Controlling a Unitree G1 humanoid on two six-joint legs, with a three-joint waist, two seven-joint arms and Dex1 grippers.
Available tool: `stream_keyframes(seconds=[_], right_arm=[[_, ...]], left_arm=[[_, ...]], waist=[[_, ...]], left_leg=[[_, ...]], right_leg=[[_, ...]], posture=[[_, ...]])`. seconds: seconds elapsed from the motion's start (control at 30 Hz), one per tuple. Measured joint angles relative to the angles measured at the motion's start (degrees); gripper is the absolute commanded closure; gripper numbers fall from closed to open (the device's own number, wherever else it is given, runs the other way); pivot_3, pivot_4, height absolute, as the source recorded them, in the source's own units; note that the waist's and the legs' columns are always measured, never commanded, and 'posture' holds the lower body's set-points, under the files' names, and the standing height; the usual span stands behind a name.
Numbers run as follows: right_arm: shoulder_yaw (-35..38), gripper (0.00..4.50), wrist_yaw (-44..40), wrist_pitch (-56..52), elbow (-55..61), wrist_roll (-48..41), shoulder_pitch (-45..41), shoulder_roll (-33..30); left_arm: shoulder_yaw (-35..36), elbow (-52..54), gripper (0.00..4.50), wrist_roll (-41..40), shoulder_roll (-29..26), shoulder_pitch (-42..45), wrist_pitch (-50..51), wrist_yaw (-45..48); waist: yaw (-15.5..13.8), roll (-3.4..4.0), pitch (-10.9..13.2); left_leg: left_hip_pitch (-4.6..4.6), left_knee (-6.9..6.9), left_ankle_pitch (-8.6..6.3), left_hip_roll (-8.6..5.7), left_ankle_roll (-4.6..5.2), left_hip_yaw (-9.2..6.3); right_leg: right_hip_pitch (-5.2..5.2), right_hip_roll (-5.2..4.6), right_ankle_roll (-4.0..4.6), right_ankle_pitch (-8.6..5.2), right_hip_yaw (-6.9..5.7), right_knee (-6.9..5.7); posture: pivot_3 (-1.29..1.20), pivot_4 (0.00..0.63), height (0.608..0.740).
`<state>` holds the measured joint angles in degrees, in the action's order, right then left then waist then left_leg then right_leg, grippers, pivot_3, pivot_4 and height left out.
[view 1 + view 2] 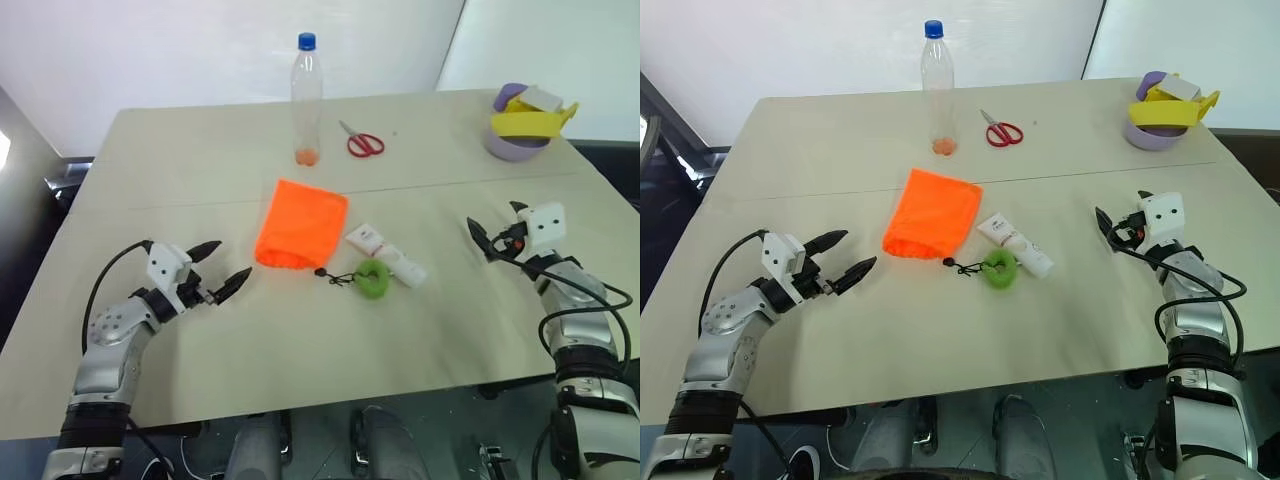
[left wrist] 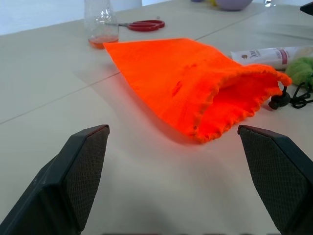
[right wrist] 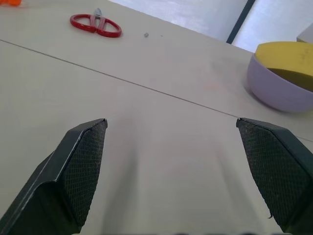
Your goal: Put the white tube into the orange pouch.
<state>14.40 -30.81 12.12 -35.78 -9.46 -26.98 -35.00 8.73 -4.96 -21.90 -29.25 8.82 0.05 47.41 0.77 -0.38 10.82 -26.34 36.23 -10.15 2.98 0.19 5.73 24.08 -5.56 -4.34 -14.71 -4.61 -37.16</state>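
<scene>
The orange pouch (image 1: 300,223) lay flat near the middle of the beige worktop (image 1: 200,160), its gathered mouth turned toward the robot's side. From that mouth a thin black cord (image 1: 335,277) ran to a green ring (image 1: 374,280) resting on the worktop. The white tube (image 1: 386,254) lay just beside the pouch on its right, slanted, with its lower end close against the green ring; it was outside the pouch.

The left end effector (image 1: 222,266) hovered just above the worktop to the left of the pouch, pointing toward it, its two black fingers (image 2: 83,171) spread wide apart and holding nothing. In its wrist view the pouch's open mouth sat between the fingertips, a little beyond them. The right end effector (image 1: 1106,226) hung over the right part of the worktop, well apart from the tube, its fingers (image 3: 78,166) likewise spread wide and empty.

Farther back stood a clear plastic bottle (image 1: 307,98) with a blue cap and some orange residue at its base. Red-handled scissors (image 1: 362,142) lay near it on its right. A lilac bowl (image 1: 515,140) holding yellow pieces sat at the far right corner.
</scene>
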Motion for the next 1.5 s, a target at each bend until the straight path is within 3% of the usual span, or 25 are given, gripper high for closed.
stream_keyframes(seconds=[0.13, 0.27, 0.47, 0.73, 1.13, 1.23, 1.43, 1.5], right_arm=[[-0.8, 0.07, -6.5, -3.7, 8.8, -3.4, 4.0, 0.0], [-3.7, 0.07, -16.2, -13.4, 27.9, -10.5, 12.6, -3.4], [-8.9, 0.07, -19.7, -23.5, 46.1, -12.7, 12.3, -7.5], [-12.5, 0.07, -15.5, -26.3, 47.9, -9.7, 11.5, -3.9], [-12.9, 0.07, -14.0, -27.5, 49.3, -9.1, 11.1, -2.7], [-13.3, 0.0, -13.9, -27.5, 49.3, -8.9, 11.1, -2.6], [-13.4, 0.0, -13.7, -27.6, 49.3, -8.8, 11.1, -2.5], [-13.4, 0.0, -13.5, -27.6, 49.3, -8.7, 11.1, -2.4]], left_arm=[[-0.2, 0.1, 0.0, 0.3, -0.1, 1.3, -1.0, 0.2], [0.5, -0.6, 0.0, 0.8, -2.6, 3.2, -3.2, 1.3], [-5.2, -1.6, 0.0, 9.0, -1.1, 11.3, -7.3, -0.5], [-14.1, -6.3, 0.0, 17.6, 0.5, 13.9, -14.2, 0.0], [-14.9, -12.7, 0.0, 23.4, 0.2, 17.8, -19.8, -4.2], [-15.3, -15.0, 0.82, 24.1, 1.2, 18.0, -20.9, -5.0], [-16.0, -17.2, 3.88, 25.0, 3.0, 18.8, -21.6, -6.7], [-15.9, -17.2, 4.47, 25.0, 2.8, 19.2, -21.6, -6.7]], waist=[[0.0, 0.0, 0.0], [-0.2, 0.01, 0.0], [-0.3, -0.05, 0.0], [-0.3, -0.05, 0.0], [-0.3, -0.06, 0.0], [-0.4, -0.06, 0.0], [-0.4, -0.06, 0.0], [-0.4, -0.06, 0.0]], left_leg=[[0.0, -0.01, 0.0, 0.02, 0.0, -0.01], [-0.02, -0.01, 0.0, 0.05, 0.0, -0.16], [0.0, 0.07, -0.09, 0.04, -0.13, -0.22], [-0.18, -0.01, 0.01, -0.01, 0.03, -0.05], [-0.13, 0.07, 0.03, 0.01, 0.05, 0.01], [-0.14, 0.05, 0.03, 0.01, 0.06, 0.01], [-0.14, 0.08, 0.04, 0.0, 0.06, 0.02], [-0.12, 0.07, 0.04, 0.0, 0.06, 0.02]], right_leg=[[0.0, 0.01, -0.01, 0.0, 0.0, 0.0], [0.02, -0.02, -0.03, 0.0, 0.0, 0.0], [-0.03, -0.05, 0.2, 0.15, -0.02, 0.14], [0.24, -0.02, -0.01, 0.28, -0.01, 0.19], [0.2, -0.04, 0.06, 0.25, 0.0, 0.13], [0.21, -0.01, 0.0, 0.28, -0.01, 0.13], [0.21, -0.01, -0.04, 0.31, -0.01, 0.12], [0.19, -0.01, -0.04, 0.31, -0.01, 0.11]], posture=[[0.0, 0.15, 0.74], [0.0, 0.15, 0.74], [0.0, 0.15, 0.74], [0.0, 0.15, 0.74], [0.0, 0.15, 0.74], [0.0, 0.15, 0.74], [0.0, 0.15, 0.74], [0.0, 0.15, 0.74]])
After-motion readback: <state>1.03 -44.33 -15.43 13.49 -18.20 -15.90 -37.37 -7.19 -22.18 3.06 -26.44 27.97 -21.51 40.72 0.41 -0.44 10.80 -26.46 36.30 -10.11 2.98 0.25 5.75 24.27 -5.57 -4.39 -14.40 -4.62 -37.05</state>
